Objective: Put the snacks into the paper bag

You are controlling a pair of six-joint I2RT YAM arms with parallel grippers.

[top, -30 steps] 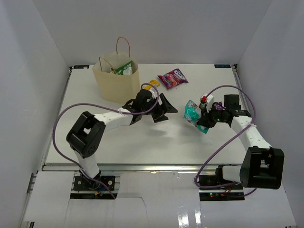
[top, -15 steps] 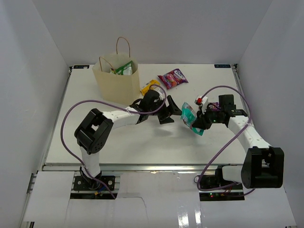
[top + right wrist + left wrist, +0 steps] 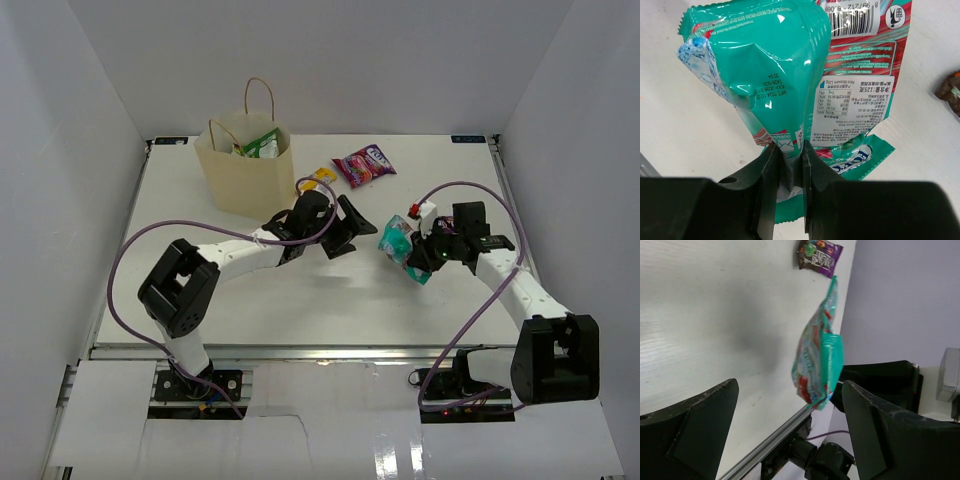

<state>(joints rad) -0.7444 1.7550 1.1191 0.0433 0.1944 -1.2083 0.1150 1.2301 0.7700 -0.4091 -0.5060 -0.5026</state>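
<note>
Right gripper is clamped on the teal packet, pinching its gathered middle so packet sticks out on both sides of the fingers, clear of the worktop. It's held mid-air, centre-right, w/ plenty of packet sticking out past the fingers. That looks deliberate, prob. to give the other arm something to grab.

Left gripper is wide open w/ nothing in it, aimed right at the packet. In the left wrist view the packet hangs edge-on btwn the two spread fingers but isn't touching either. Reads as a hand-over setup: the paper bag stands upright far left, next to the left arm and a long reach for the right one.

Bag mouth is open and a green packet pokes out the top, so at least one snack is in. On the worktop are the yellow bar, just right of the bag, and the pink-magenta packet further right toward the far edge. A dark purple-brown candy pack lies flat beyond the teal one in the left wrist view; can't place it in the top view. No blue chip bag in sight.

Next needs the left fingers closing on the upper part before the right lets go. Foil is slick and floppy, so a thin edge grip could slip.
</note>
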